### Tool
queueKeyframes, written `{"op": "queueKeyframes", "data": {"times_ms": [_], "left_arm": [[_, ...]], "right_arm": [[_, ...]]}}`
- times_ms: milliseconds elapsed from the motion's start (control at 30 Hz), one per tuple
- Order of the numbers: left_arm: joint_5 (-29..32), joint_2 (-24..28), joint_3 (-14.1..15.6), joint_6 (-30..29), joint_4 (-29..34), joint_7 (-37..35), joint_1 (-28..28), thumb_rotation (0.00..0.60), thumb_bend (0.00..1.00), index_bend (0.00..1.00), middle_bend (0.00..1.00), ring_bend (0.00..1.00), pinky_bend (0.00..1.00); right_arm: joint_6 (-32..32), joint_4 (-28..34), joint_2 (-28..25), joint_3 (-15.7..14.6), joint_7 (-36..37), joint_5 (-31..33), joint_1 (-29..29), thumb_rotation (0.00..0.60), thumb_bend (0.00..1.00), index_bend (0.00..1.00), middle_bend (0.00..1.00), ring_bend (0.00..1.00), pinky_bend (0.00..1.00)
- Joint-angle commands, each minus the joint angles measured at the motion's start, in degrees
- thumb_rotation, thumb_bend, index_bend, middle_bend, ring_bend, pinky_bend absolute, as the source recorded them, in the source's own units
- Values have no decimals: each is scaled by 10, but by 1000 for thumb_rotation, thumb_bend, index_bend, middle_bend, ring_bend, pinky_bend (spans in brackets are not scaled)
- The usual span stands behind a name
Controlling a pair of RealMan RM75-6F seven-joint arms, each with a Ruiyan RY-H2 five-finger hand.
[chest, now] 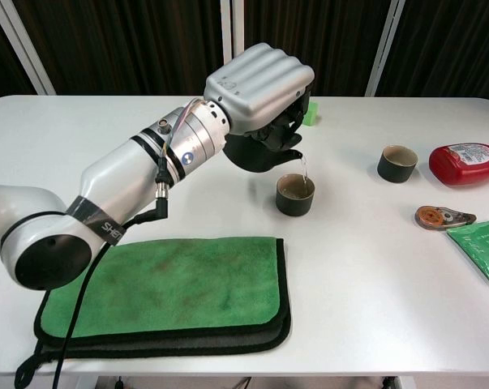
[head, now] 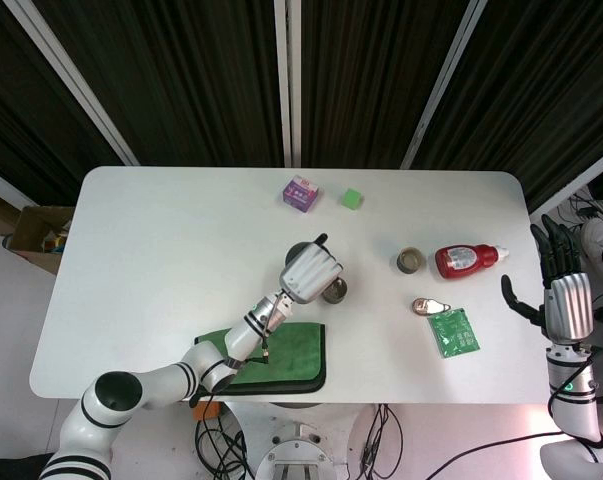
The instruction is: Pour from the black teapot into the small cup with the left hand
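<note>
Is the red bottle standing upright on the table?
No, the red bottle lies on its side on the table, its white cap toward the right edge.

Black teapot [chest: 256, 152], dark cup [chest: 295, 194], green cloth [chest: 167, 284], white table [chest: 366, 267].

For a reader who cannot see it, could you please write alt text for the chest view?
The left hand tilts a black teapot, pouring a thin stream into a small dark cup on a white table. A green cloth lies in front; a second cup stands to the right.
</note>
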State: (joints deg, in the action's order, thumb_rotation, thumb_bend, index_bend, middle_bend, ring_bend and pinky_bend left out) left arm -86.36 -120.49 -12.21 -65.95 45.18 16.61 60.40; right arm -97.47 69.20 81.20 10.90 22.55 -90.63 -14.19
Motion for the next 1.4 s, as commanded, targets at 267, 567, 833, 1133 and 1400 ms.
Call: {"op": "queueKeyframes", "data": {"times_ms": [267,567,833,1133,1400], "left_arm": [[-5,0,4,-1,-3,3,0,600,495,1000,1000,1000,412],[-13,0,10,-2,-12,1,1,600,496,1000,1000,1000,412],[-15,-2,12,-3,-18,3,1,600,496,1000,1000,1000,413],[-16,-2,12,-4,-18,5,0,600,496,1000,1000,1000,413],[-14,-4,11,-4,-19,6,-1,600,496,1000,1000,1000,412]], "right_arm": [[1,1,0,0,-1,0,0,600,365,0,0,0,0],[2,3,-2,0,-3,0,-1,600,364,0,0,0,0],[2,3,-1,0,-3,-1,-1,600,364,0,0,0,0],[2,3,-1,0,-4,-1,-2,600,364,0,0,0,0],[2,5,-2,-1,-3,-3,-2,600,364,0,0,0,0]]}}
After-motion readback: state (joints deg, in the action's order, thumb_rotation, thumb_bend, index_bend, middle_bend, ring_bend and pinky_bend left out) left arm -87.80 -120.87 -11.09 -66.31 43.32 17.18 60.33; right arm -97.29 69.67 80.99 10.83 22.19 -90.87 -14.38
